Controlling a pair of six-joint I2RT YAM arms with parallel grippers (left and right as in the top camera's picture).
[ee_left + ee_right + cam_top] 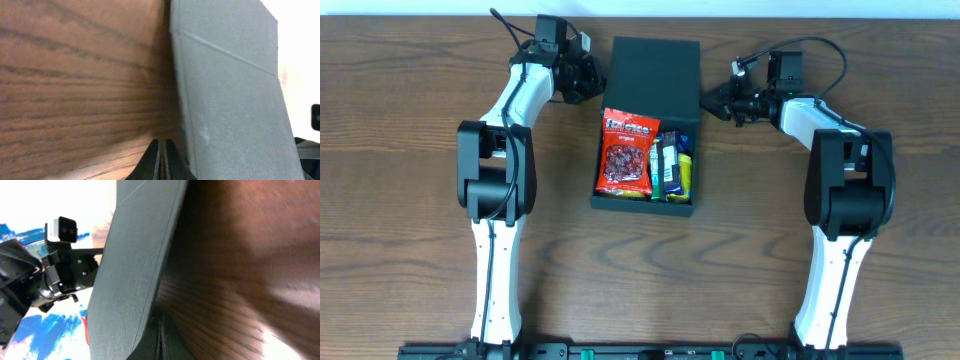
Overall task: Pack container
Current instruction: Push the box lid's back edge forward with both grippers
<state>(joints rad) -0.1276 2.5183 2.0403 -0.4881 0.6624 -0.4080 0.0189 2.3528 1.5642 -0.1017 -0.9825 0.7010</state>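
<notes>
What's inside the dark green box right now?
Inside the container, a red snack packet lies on the left, a dark packet beside it, and a blue and yellow packet at the right wall. Anything beneath them is covered.

Dark green container (650, 70), lid open, packed
</notes>
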